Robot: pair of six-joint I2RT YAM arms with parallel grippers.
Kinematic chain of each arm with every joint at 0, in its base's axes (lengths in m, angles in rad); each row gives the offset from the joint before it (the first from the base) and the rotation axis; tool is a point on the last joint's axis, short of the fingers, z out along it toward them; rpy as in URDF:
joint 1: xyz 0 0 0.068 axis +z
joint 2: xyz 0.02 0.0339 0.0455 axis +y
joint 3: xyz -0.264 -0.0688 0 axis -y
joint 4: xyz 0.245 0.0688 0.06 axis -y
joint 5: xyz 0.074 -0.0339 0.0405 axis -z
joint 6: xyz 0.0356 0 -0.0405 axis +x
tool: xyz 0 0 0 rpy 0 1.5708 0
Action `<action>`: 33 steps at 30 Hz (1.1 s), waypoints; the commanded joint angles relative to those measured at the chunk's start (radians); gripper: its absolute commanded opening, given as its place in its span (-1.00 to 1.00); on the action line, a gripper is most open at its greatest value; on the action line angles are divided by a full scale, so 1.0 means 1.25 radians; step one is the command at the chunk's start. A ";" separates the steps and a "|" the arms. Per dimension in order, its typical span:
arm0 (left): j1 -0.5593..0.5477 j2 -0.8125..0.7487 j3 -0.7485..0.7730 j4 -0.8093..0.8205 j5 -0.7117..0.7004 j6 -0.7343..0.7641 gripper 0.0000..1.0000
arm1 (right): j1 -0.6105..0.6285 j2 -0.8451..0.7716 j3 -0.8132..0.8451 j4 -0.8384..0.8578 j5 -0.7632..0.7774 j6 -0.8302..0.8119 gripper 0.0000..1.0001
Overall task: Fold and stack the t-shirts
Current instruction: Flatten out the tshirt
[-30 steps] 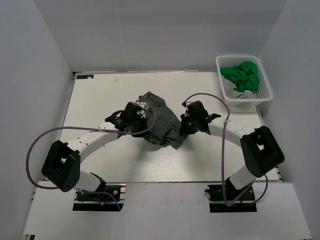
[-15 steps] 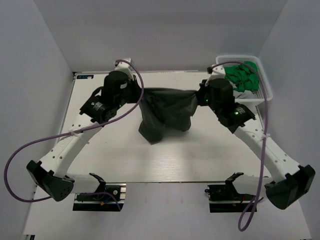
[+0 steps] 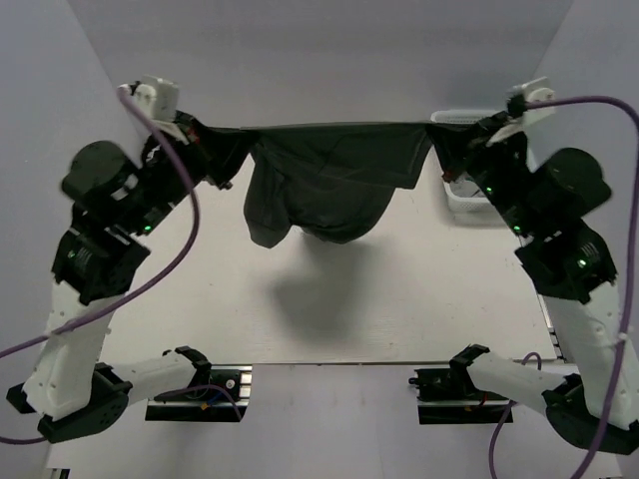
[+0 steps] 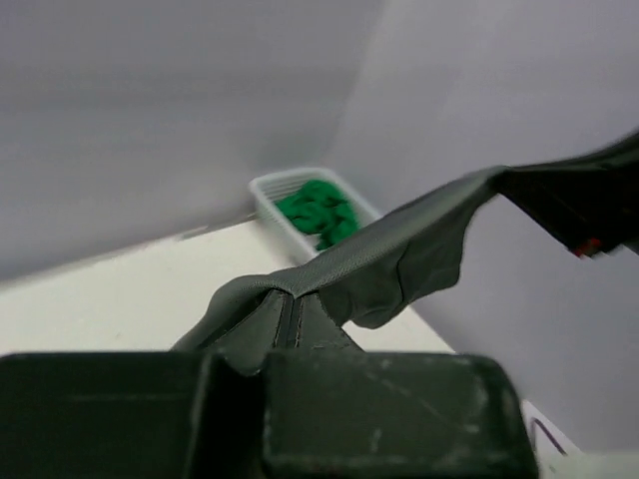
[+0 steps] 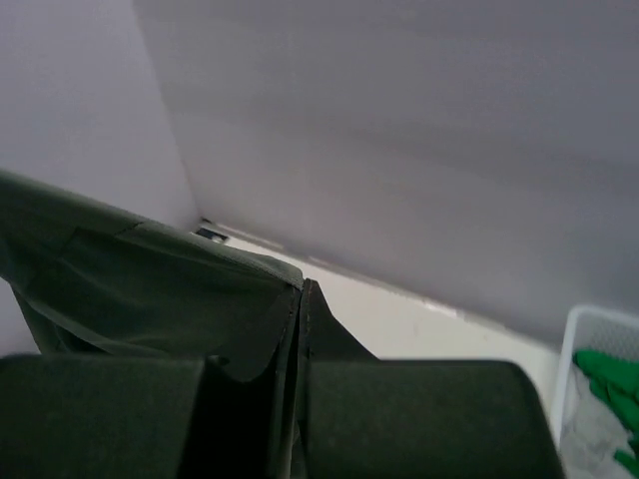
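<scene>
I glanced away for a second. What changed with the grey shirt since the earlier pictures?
The left gripper and right gripper, both shut on the grey t-shirt, rose and spread apart, lifting it off the table and stretching it between them. The basket of green t-shirts stayed put.

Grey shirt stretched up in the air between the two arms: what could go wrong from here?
1. The left gripper and right gripper each pinch only a thin bit of the grey t-shirt along its taut top edge, so a corner may slip free.
2. The cloth below hangs bunched, not flat, so it might land creased.
</scene>
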 commanded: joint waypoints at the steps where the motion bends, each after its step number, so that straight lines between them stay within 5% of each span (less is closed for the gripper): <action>1: 0.007 -0.048 0.077 0.025 0.133 0.027 -1.00 | -0.005 -0.050 0.065 0.024 -0.064 -0.053 -1.00; 5: 0.007 -0.056 0.136 0.025 0.231 0.019 -1.00 | -0.006 -0.084 0.116 0.021 -0.140 -0.083 -1.00; 12: 0.014 -0.003 0.203 0.009 0.130 0.019 -1.00 | -0.007 -0.066 0.157 0.045 -0.073 -0.096 -1.00; 17: 0.014 0.118 0.180 -0.038 -0.099 0.004 -1.00 | -0.007 0.024 0.091 0.094 0.096 -0.100 -1.00; 23: 0.044 0.324 -0.007 -0.122 -0.435 -0.068 -0.98 | -0.028 0.363 0.018 0.091 0.203 -0.062 -1.00; 26: 0.114 0.492 -0.021 -0.221 -0.465 -0.154 -0.29 | -0.061 0.543 0.027 0.055 0.102 -0.006 -1.00; 27: 0.150 0.534 -0.007 -0.257 -0.465 -0.176 0.15 | -0.071 0.576 0.046 0.040 0.088 0.020 -0.78; 28: 0.168 0.573 0.014 -0.295 -0.438 -0.198 0.35 | -0.073 0.633 0.102 0.018 0.068 0.032 -0.21; 30: 0.190 0.641 0.051 -0.345 -0.410 -0.208 0.68 | -0.083 0.699 0.169 -0.115 0.008 0.066 0.30; 31: 0.198 0.641 0.051 -0.345 -0.384 -0.208 0.90 | -0.087 0.706 0.206 -0.131 -0.005 0.074 0.71; 33: 0.199 0.590 -0.021 -0.266 -0.354 -0.185 1.00 | -0.086 0.659 0.164 -0.108 -0.029 0.081 0.81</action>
